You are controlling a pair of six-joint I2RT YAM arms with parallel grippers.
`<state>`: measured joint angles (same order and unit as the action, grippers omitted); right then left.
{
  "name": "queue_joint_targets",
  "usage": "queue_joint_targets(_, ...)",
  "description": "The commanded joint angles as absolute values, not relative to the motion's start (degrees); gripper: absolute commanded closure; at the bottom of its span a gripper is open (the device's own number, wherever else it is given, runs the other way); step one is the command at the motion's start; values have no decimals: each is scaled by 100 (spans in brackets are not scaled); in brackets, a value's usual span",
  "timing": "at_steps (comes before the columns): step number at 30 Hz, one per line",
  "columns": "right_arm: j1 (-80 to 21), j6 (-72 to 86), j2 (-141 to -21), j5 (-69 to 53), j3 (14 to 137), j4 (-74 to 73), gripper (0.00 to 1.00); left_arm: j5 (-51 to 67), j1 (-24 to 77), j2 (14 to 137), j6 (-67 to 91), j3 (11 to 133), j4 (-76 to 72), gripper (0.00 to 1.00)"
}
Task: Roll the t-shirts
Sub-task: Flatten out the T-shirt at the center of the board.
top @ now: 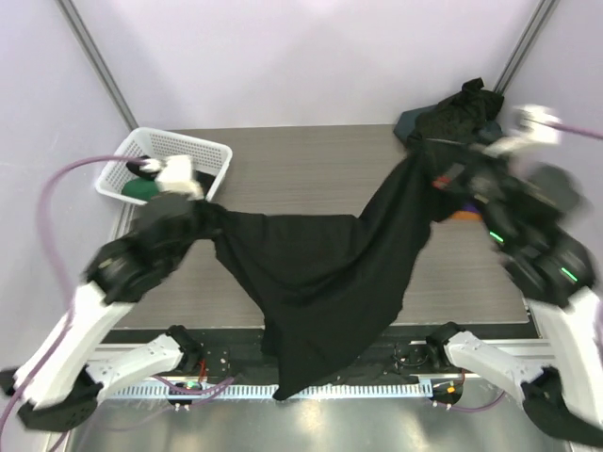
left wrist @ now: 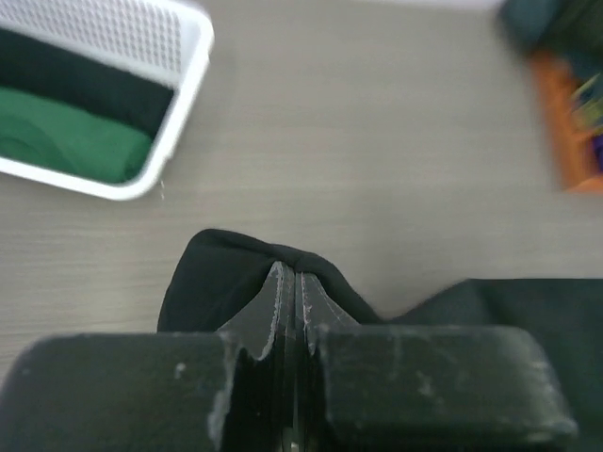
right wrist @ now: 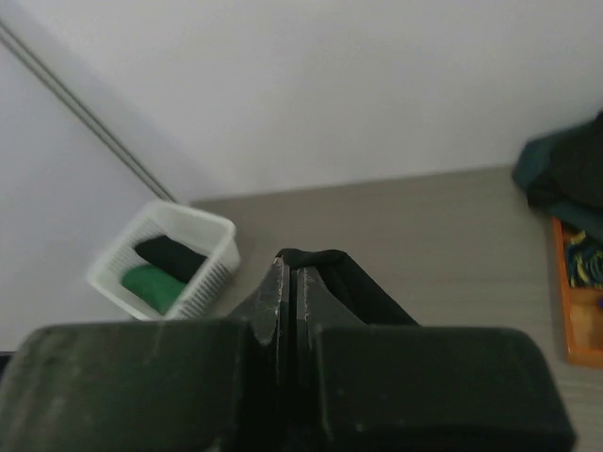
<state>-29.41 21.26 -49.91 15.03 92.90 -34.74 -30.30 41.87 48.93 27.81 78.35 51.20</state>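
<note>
1. A black t-shirt [top: 320, 273] is stretched out above the middle of the table [top: 301, 169], held up at two points so the cloth sags between them in a wide sheet.
2. Its lowest part narrows to a tip that hangs past the table's near edge, between the two arm bases.
3. The left pincer [top: 203, 212] is pressed together on the shirt's left end; from the left wrist, a bunched fold of black cloth pokes out around the closed tips.
4. The right pincer [top: 443, 179] is likewise pressed together on the shirt's right end, held higher and further back; from the right wrist, a small hump of black cloth sits over the tips.
5. A heap of t-shirts [top: 452, 118], dark and crumpled, lies in the far right corner of the table, just behind the right pincer.
6. A white mesh basket [top: 212, 151] stands at the far left corner, near the left pincer.
7. Inside it lie a green roll [left wrist: 66, 141] and a black roll [left wrist: 85, 80], side by side and touching.
8. A flat orange thing [right wrist: 575, 311] with coloured marks lies on the table's right side, just in front of the heap; I cannot tell what it is.
</note>
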Motion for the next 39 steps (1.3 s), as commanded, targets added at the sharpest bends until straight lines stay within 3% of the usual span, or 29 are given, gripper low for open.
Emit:
queue_joint_targets(1, -2918, 2066, -6352, 2064, 8333, -2743, 99, -2718, 3965, 5825, 2803, 7041, 3860, 100)
queue_joint_targets(3, -2638, 2048, -7125, 2355, 8428, -2602, 99, -2392, 3517, 6300, 2918, 6857, 3439, 100)
queue_joint_targets(4, -2506, 2100, -7406, 2338, 8698, -2636, 85, -1999, 3376, 6424, 2953, 6847, 3341, 100)
queue_joint_targets(6, -2294, 2425, -7846, 2198, 8946, -2943, 46, -1785, 3147, 6731, 3041, 6934, 3287, 52)
queue_joint_targets(7, -2303, 2478, -7901, 2067, 9043, -3023, 31, -1828, 3138, 6767, 3058, 6961, 3339, 37)
queue_joint_targets(8, -2303, 2531, -7893, 1639, 8974, -3023, 27, -1880, 3138, 6768, 3059, 6952, 3357, 28)
queue_joint_targets(10, -2311, 2619, -7639, 1320, 8398, -2840, 22, -1925, 3138, 6505, 2971, 6691, 3235, 25)
queue_joint_targets(16, -2364, 3040, -6533, 221, 6287, -2198, 23, -2162, 3138, 5312, 3190, 5654, 2971, 3)
queue_joint_targets(20, -2391, 3392, -5855, -316, 5126, -1855, 20, -1952, 3138, 4642, 3471, 4951, 2690, 0)
queue_joint_targets(22, -2364, 3524, -5548, -334, 4686, -1881, 6, -1828, 3138, 4405, 3568, 4756, 2724, 0)
queue_joint_targets(24, -2364, 3551, -5336, -325, 4353, -1968, 0, -1950, 3129, 4281, 3752, 4580, 2882, 0)
queue_joint_targets(26, -2329, 3674, -5073, -684, 4027, -1760, 0, -2056, 3129, 4114, 4147, 4378, 3084, 0)
queue_joint_targets(29, -2338, 4042, -4983, -1787, 3245, -953, 11, -1899, 3138, 3877, 4306, 4114, 2998, 0)
queue_joint_targets(32, -2530, 4044, -5150, -2240, 2997, -878, 31, -1486, 3129, 3710, 4420, 3763, 2778, 0)
queue_joint_targets(35, -3039, 3570, -5308, -1778, 3173, -1378, 41, -1406, 3129, 3525, 4570, 3481, 2725, 0)
queue_joint_targets(39, -4390, 3428, -5379, -1076, 3409, -1713, 42, -1520, 3129, 3358, 4807, 3252, 2725, 0)
